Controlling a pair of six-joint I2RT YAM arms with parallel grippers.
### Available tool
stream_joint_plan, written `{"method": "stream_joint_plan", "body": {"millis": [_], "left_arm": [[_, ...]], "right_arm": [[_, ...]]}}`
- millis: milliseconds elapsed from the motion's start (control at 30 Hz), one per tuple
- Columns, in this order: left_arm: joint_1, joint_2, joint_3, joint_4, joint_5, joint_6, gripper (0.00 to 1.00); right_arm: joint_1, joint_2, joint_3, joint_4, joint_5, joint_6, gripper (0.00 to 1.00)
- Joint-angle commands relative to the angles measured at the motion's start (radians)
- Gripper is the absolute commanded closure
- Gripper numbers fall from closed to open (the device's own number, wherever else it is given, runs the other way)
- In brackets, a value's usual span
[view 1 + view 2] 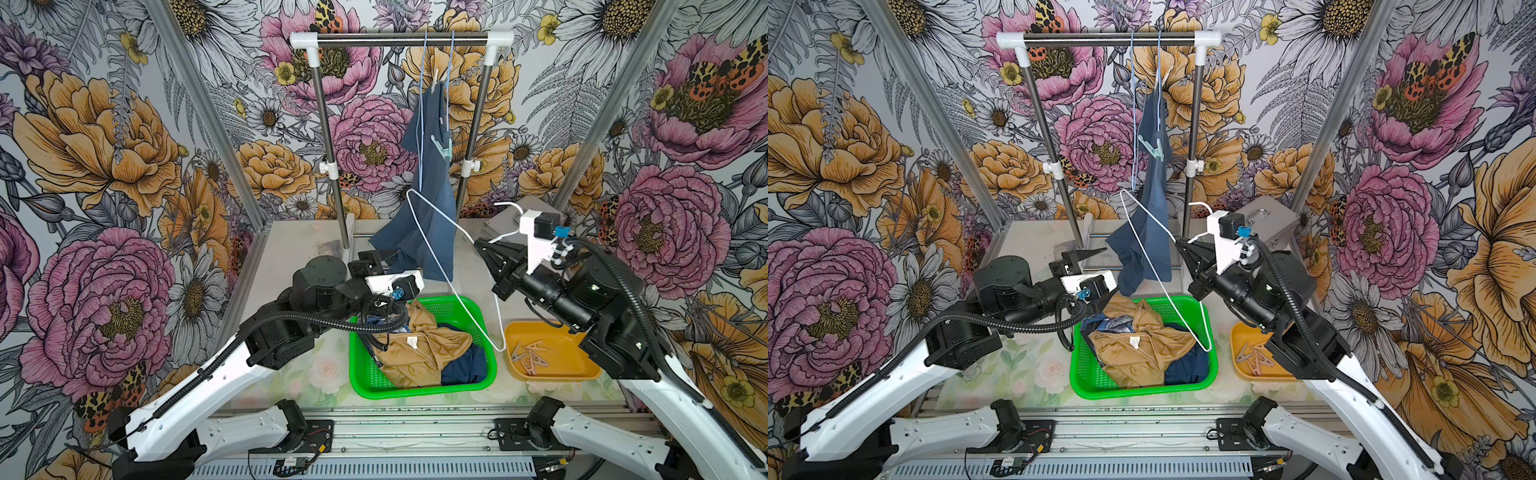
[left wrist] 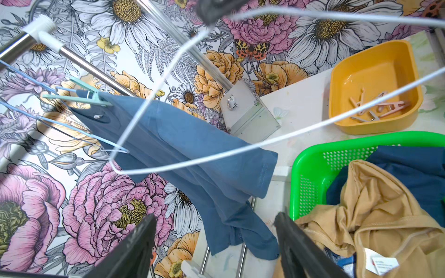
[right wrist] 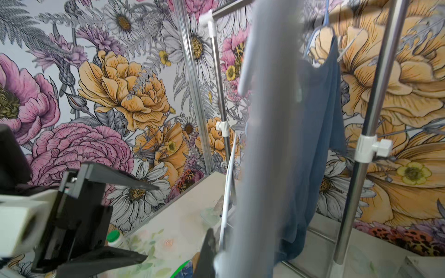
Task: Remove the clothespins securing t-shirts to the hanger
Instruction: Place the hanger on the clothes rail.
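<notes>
Mint pin [image 1: 441, 146] on blue tee [image 1: 428, 199] | R fingers [image 1: 490, 251] pinch wht hanger [image 1: 502, 348]

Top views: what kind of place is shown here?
Likely a robot lab cell staged as a laundry corner: a clothes rack, a green basket holding shirts, and robot arms.

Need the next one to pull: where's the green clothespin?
In both top views the green clothespin is clipped on the hanging blue shirt, near the rack's right post.
</notes>
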Motion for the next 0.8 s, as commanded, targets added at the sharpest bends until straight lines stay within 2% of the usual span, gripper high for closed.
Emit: {"method": "stream_joint_plan", "body": {"millis": [0, 167, 300, 767], "left_arm": [[0.024, 0.013, 0.013, 0.051, 0.064, 0.068, 0.22], [0.071, 0.041, 0.005, 0.093, 0.117, 0.095, 0.25], [0.1, 0.085, 0.0, 0.091, 0.138, 0.116, 0.35], [0.154, 0.184, -0.044, 0.089, 0.17, 0.173, 0.56]], "right_arm": [[0.027, 0.03, -0.018, -0.041, 0.022, 0.053, 1.0], [0.061, 0.08, -0.048, -0.056, 0.06, 0.086, 1.0], [0.118, 0.122, -0.041, -0.058, 0.084, 0.089, 1.0], [0.133, 0.185, 0.014, -0.09, 0.082, 0.089, 1.0]]}}
